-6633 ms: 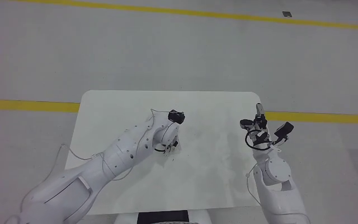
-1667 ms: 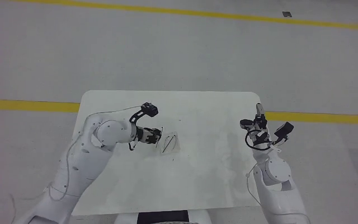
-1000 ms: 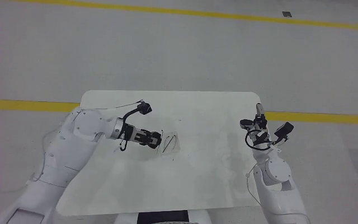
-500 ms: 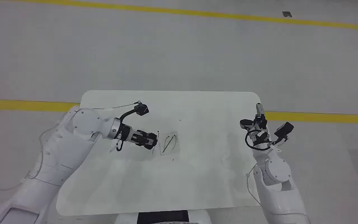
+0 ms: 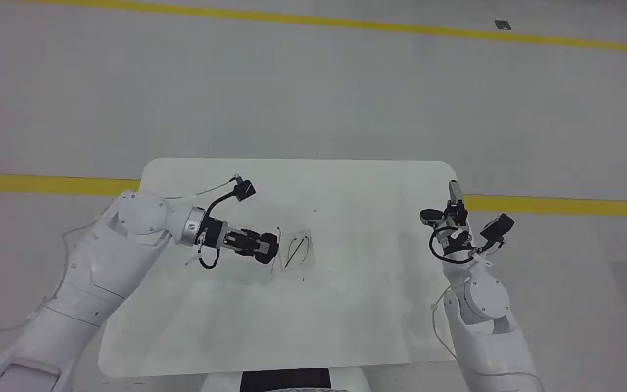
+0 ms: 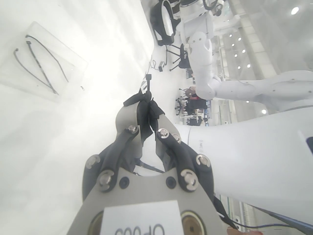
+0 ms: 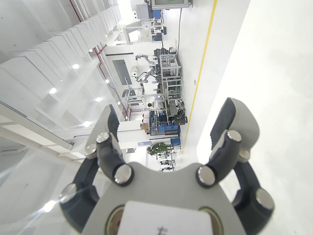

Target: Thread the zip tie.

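My left gripper (image 6: 147, 101) is shut on a thin black zip tie (image 6: 147, 84), whose head end pokes out past the fingertips. In the top view this gripper (image 5: 266, 245) hovers just left of a clear plastic sheet (image 5: 297, 251) near the table's middle. Loose black zip ties (image 6: 36, 59) lie on that sheet (image 6: 75, 62). My right gripper (image 7: 171, 118) stands open with nothing between its fingers. It points away from the table at the right edge (image 5: 454, 204).
The white table (image 5: 372, 294) has rounded corners and bare surface between the sheet and the right arm. A small dark speck (image 5: 314, 208) lies behind the sheet. Yellow floor lines run past the table's far side.
The left gripper came off the sheet and drew back to its left, the elbow swinging outward. The right arm has kept still.
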